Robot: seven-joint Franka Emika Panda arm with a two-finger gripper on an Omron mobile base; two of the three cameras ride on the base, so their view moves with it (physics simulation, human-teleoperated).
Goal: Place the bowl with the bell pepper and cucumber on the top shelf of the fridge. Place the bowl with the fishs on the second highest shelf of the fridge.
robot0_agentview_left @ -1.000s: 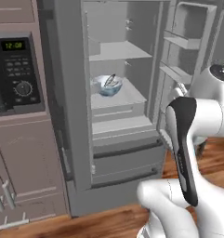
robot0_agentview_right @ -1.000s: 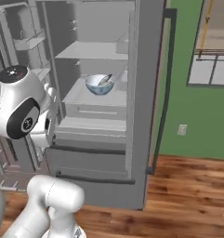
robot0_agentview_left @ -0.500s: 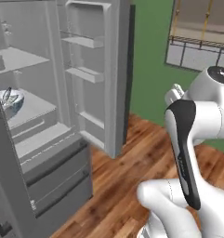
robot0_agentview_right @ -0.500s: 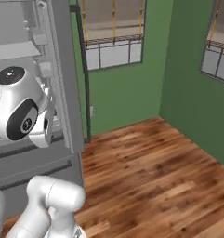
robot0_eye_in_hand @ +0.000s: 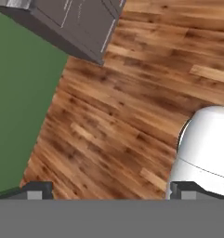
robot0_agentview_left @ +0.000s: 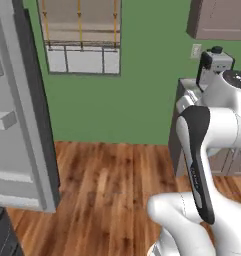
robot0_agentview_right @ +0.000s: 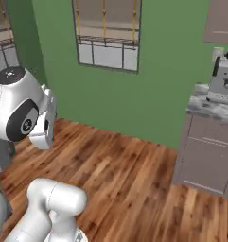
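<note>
Hand view shows the claw (robot0_eye_in_hand: 108, 188) with its two dark tips spread wide over the wooden floor (robot0_eye_in_hand: 132, 93), holding nothing. Left base view catches the open fridge door (robot0_agentview_left: 22, 115) at the left edge; the bowls' location cannot be told.

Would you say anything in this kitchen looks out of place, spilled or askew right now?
Only the fridge door stands out, hanging open at the left of the left base view. The wooden floor shows no spill, and the coffee machine sits upright on the counter.
</note>
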